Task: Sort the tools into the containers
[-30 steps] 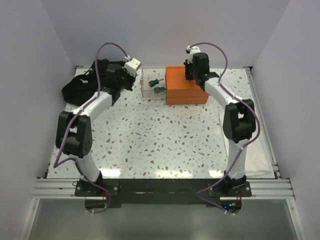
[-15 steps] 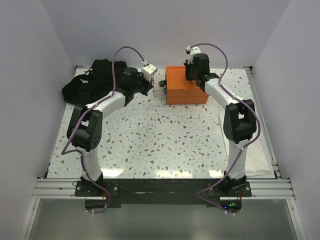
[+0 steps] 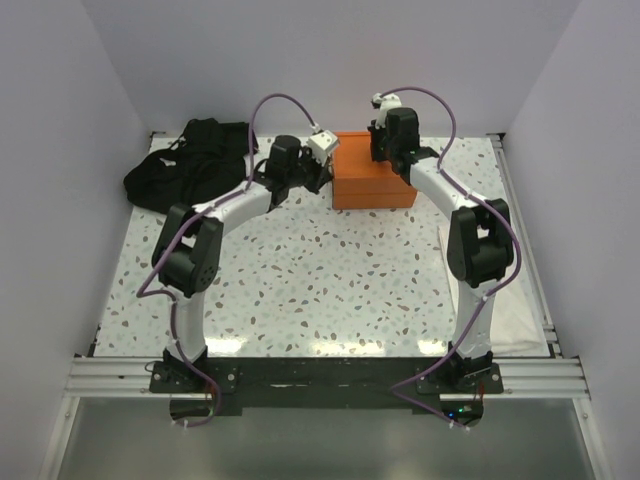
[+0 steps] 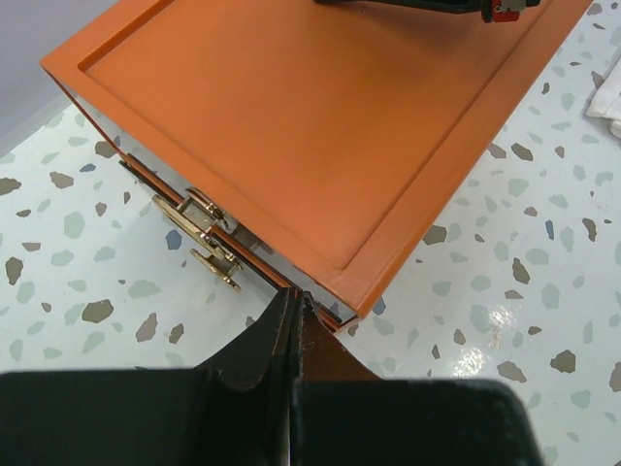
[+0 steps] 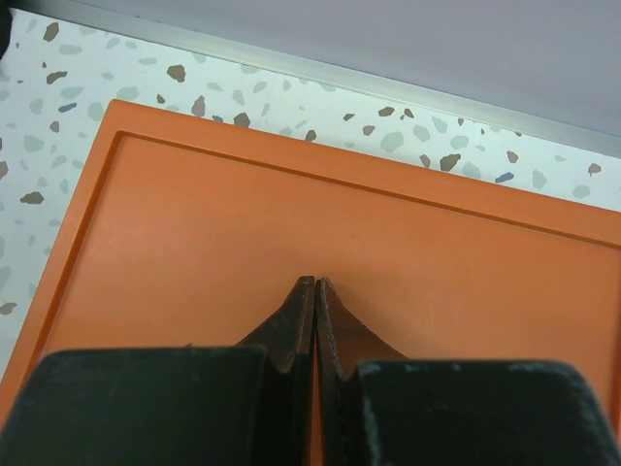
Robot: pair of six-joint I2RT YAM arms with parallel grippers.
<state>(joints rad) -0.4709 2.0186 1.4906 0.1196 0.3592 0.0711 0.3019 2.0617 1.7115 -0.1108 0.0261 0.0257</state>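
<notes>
While the orange box sits lid-down at the far side of the speckled tabletop, a bit right of centre, both arms are crowded around it. The left fingers are pressed flat together with nothing between them. In the left wrist view their tip is right at a corner of the box, just under the lid's rim and next to the gold latches on the box's side. From the top camera, that arm reaches across to the box's left end.

The right fingers are squeezed shut too and aren't holding anything. They hang over the flat orange top, pointing toward its far edge. Honestly can't tell whether the tip actually touches the lid or just floats above it.

Over in the far left corner there's the black cloth heap, well apart from the box. A white cloth lies along the right edge of the tabletop. None of the views give me a clear look at any screwdriver.
</notes>
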